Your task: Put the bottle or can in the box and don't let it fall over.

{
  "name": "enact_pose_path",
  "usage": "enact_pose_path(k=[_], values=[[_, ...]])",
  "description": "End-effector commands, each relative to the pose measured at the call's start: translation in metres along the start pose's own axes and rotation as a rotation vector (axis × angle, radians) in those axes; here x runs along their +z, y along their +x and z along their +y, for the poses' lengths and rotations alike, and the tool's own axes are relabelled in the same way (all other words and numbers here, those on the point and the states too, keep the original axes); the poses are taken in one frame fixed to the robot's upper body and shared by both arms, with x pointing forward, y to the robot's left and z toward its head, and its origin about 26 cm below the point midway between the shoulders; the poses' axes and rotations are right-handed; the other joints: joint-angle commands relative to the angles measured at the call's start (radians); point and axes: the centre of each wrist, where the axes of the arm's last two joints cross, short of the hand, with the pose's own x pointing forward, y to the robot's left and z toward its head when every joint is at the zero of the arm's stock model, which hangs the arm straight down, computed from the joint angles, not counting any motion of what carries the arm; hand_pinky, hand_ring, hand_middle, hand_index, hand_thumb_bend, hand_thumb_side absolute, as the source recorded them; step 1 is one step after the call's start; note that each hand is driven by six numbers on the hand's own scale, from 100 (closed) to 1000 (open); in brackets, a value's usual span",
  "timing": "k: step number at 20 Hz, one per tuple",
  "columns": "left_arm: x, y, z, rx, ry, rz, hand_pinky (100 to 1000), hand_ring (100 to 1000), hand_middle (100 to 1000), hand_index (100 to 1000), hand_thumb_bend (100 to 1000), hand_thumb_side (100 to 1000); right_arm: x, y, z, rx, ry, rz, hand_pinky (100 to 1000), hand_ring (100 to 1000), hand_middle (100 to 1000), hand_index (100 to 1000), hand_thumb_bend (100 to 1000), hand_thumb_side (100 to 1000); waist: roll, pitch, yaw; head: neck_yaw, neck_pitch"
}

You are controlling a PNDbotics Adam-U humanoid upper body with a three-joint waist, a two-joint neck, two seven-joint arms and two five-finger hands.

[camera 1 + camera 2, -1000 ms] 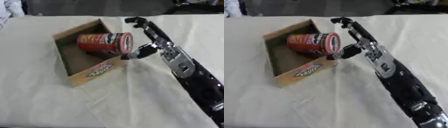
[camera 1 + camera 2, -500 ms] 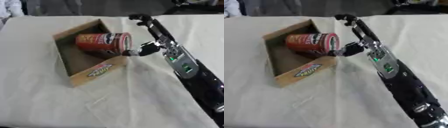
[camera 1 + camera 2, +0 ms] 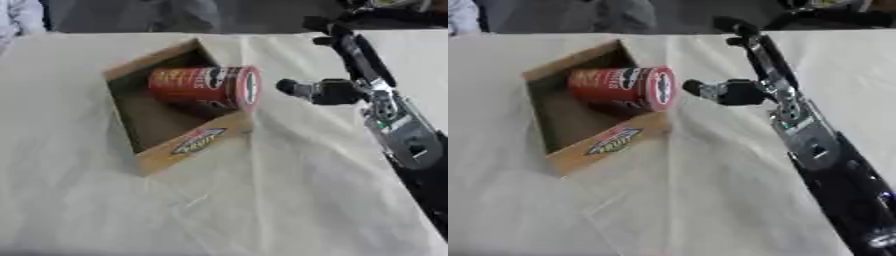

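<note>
The red can (image 3: 203, 87) is lying on its side inside the cardboard box (image 3: 153, 157), its light-coloured end facing 3 o'clock and leaning out over the box's right-hand corner. It is not standing upright; its body is running across the upper part of the box toward 9 o'clock. The box is sitting askew on the cloth-covered counter (image 3: 262, 210), its labelled front wall facing 6 o'clock, with the floor of the box showing bare below the can.

At 3 o'clock from the can, the right hand (image 3: 325, 91) is hovering just beside the can's end, apart from it, with a gap showing between them. The hand is released: it is grasping nothing, its long fingers (image 3: 357, 50) reaching toward 11 o'clock and bending toward 9 o'clock at the tips and its thumb pointing at the can. The left hand is showing in neither view.

Judging by this, the placing step is ending badly, since the can is in the box but tipped over. The next move seems to call for taking hold of the can again around its body and standing it on its base on the free floor of the box.
</note>
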Motion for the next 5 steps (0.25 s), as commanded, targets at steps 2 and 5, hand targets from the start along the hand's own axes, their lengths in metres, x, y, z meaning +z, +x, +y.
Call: enact_pose_path(k=[2, 5], values=[[-0.009, 0.002, 0.007, -0.021, 0.003, -0.035, 746, 910, 757, 757, 456, 674, 0.008, 0.017, -0.030, 0.021, -0.100, -0.038, 855, 910, 794, 872, 681, 376, 0.000, -0.024, -0.005, 0.008, -0.006], [-0.009, 0.001, 0.007, -0.025, 0.002, -0.035, 746, 910, 756, 758, 456, 673, 0.023, 0.014, -0.038, 0.019, -0.150, -0.001, 857, 907, 790, 871, 672, 374, 0.001, -0.024, -0.009, 0.013, -0.004]])
